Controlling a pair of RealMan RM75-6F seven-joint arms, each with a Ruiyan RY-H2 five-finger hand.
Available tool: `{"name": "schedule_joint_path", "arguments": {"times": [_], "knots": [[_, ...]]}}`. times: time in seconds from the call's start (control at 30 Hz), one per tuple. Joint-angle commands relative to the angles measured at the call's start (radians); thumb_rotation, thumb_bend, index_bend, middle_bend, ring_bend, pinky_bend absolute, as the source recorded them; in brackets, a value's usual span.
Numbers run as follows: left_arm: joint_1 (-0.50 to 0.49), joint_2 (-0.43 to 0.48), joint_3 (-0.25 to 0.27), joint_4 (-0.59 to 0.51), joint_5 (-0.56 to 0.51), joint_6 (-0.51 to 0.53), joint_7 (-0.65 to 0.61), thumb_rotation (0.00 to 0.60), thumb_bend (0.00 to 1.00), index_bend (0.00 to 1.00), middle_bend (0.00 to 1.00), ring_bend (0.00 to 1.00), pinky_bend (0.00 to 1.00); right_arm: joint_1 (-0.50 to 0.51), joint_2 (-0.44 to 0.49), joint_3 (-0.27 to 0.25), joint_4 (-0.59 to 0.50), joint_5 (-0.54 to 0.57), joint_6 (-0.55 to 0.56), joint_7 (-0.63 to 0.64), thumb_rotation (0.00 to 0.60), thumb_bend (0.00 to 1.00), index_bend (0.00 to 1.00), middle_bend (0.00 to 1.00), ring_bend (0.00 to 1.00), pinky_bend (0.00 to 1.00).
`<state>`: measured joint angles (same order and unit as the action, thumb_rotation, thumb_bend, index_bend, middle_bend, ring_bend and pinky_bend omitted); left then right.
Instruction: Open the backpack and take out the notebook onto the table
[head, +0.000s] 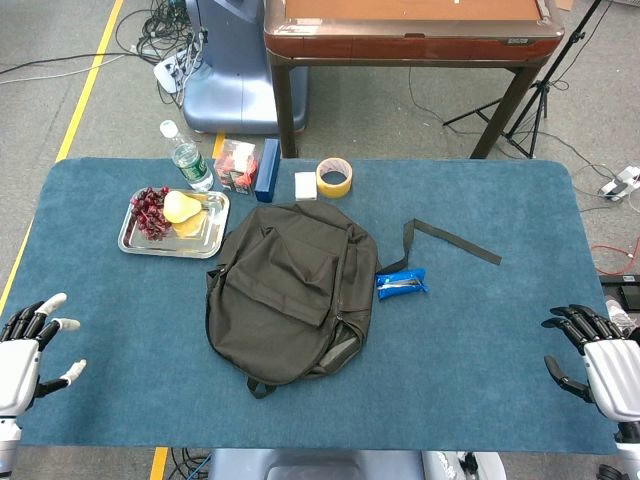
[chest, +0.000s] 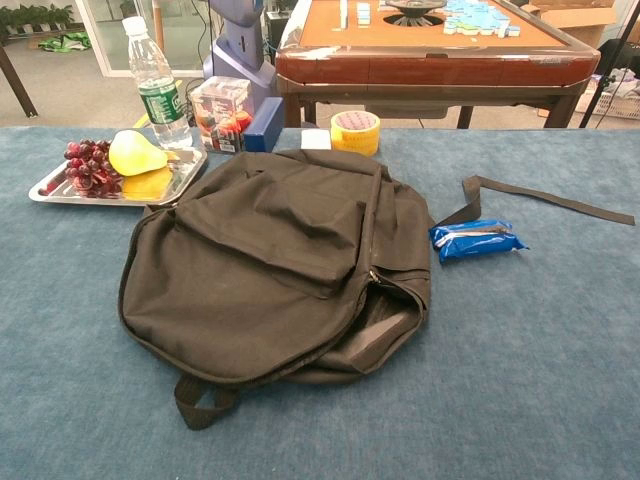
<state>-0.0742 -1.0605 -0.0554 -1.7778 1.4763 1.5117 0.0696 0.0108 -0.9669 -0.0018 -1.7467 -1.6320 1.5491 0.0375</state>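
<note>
Between your two robot hands, well apart from either, the dark backpack lies flat on the blue tabletop, its zipper partly parted along the side nearer your right robot hand; the chest view shows a dark gap there, but you cannot tell whether the notebook is inside. Your left robot hand hovers at the near left edge of the tabletop, fingers spread and holding nothing. Your right robot hand hovers at the near right edge, fingers likewise apart and empty. Beyond the backpack toward your right robot hand, a blue packet lies just beside the bag, with a loose black strap running past it. Farther from your left robot hand sits a metal tray carrying grapes and a yellow pear, with a water bottle, a small clear box, a blue box and a roll of yellow tape along the far edge.
</note>
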Motion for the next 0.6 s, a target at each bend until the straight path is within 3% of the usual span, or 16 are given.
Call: {"name": "schedule_joint_path", "arguments": {"times": [0.03, 0.33, 0.6], "knots": [[-0.001, 0.0, -0.001, 0.001, 0.002, 0.0, -0.001, 0.6, 0.21, 0.37, 0.14, 0.1, 0.07, 0.001, -0.001, 0.0, 0.0, 0.0, -0.001, 0.001, 0.6, 0.36, 0.35, 0.25, 0.17, 0.28], [-0.019, -0.002, 0.0, 0.023, 0.024, -0.021, -0.025, 0.6, 0.21, 0.37, 0.14, 0.1, 0.07, -0.002, 0.01, 0.018, -0.009, -0.001, 0.029, -0.007, 0.6, 0.36, 0.35, 0.25, 0.17, 0.28], [-0.098, 0.0, 0.02, 0.07, 0.115, -0.12, -0.111, 0.6, 0.21, 0.37, 0.14, 0.1, 0.07, -0.001, 0.04, 0.039, -0.044, 0.002, 0.05, -0.04, 0.6, 0.36, 0.35, 0.25, 0.17, 0.28]]}}
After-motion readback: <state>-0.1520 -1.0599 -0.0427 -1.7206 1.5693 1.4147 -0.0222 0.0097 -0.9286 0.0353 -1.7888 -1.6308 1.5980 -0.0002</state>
